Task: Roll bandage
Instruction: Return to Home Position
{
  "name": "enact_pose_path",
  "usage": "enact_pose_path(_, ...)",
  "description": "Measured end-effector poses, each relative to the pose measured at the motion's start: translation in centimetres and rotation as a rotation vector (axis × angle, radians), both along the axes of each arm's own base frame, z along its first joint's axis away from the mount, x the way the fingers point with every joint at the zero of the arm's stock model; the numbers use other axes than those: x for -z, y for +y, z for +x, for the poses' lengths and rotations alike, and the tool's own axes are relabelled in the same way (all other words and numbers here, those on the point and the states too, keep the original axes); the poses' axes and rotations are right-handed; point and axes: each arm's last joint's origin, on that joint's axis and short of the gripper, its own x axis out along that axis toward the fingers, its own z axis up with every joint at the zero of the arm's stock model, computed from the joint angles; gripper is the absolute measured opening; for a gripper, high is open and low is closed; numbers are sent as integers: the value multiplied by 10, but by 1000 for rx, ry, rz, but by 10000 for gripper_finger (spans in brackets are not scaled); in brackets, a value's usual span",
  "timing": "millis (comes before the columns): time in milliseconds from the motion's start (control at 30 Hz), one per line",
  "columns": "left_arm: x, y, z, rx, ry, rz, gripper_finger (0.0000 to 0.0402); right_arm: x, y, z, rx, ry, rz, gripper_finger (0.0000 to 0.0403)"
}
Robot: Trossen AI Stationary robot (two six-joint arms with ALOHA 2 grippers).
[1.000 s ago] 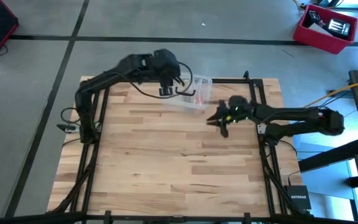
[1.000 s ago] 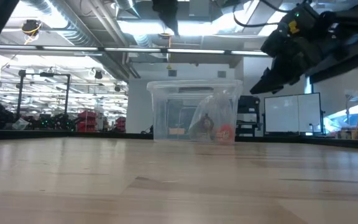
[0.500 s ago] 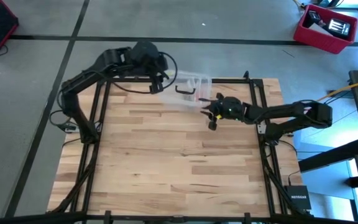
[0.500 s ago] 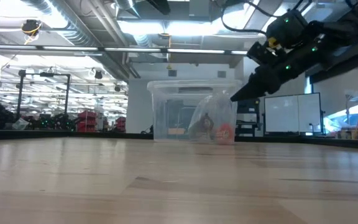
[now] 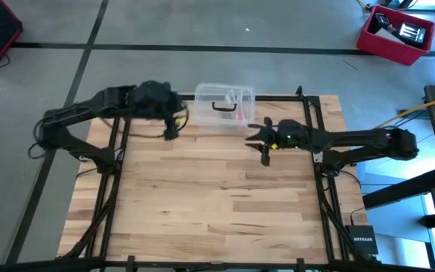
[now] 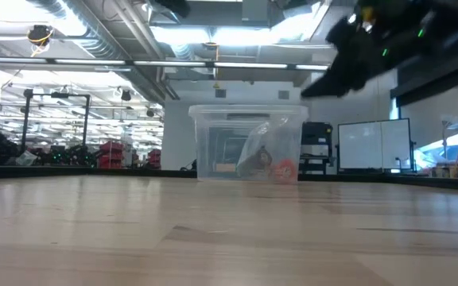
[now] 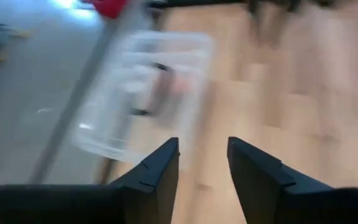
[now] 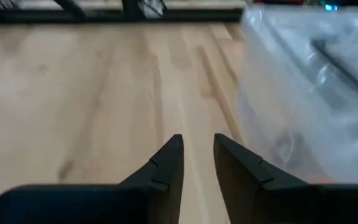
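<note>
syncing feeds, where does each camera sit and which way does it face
High view: above the table, angled down; both arms, left end effector and right end effector flanking the clear plastic box.
Low view: table-top height, level across into the room; an arm overhead.
Left wrist view: on the left arm, past its fingers toward the box.
Right wrist view: on the right arm, past its fingers, box alongside.
All share the box.

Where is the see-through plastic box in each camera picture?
High view: clear box at the far edge of the wooden table, middle.
Low view: box dead centre.
Left wrist view: box ahead, close.
Right wrist view: box ahead, to one side.
Shared landmark: that table.
</note>
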Motion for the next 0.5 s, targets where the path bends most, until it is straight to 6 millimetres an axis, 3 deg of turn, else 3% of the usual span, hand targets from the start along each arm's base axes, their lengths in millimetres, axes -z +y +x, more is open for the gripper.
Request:
enact_pose_path(133, 23, -18, -16, 60, -70, -96, 99, -30, 12, -12, -23, -76, 25, 78)
enact_pose_path(233, 44, -32, -29, 90, -207, -54, 51, -41, 14, -23, -11, -146, 53, 39)
enact_pose_path(367, 76, -44, -47, 137, -387, -55, 6, -38, 17, -35, -28, -178, 83, 8)
enact_pose_path(500, 117, -54, -62, 163, -484, -82, 13, -24, 20, -46, -25, -195, 135, 21)
